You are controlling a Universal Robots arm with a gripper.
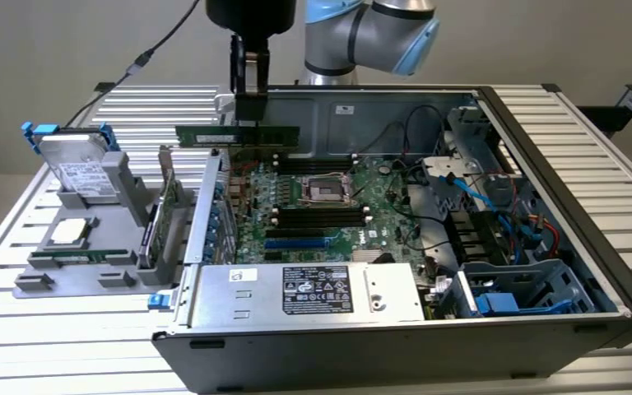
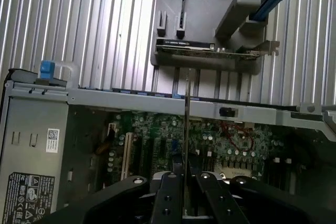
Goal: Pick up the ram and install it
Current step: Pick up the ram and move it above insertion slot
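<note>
Weight is no worry with the ram (image 1: 211, 135): a thin green stick like this should be light and stiff along its length, yet fragile (chips, label and edge contacts all dislike pressure or twisting). I judge the safe hold to be the one shown, on the flat faces near the middle of the upper edge, clear of the contact edge below. The gripper (image 1: 251, 122) has its fingers (image 2: 170, 200) clamped on the ram, which hangs level and edge-down in the air, not yet in any slot. In the exterior view it sits at about eleven o'clock from the CPU socket (image 1: 327, 188), over the far part of the open computer case (image 1: 563, 173) and above the motherboard (image 1: 344, 218). The wrist view looks along the stick, so it appears as a thin line running out from between the fingers across the board. At about nine o'clock from the socket, outside the case, the hard drive (image 1: 80, 169) with blue clips and the expansion card (image 2: 210, 51) stand in a grey fixture (image 1: 75, 284). The smooth faces could let the stick pivot if the clamp sits off-centre.
</note>
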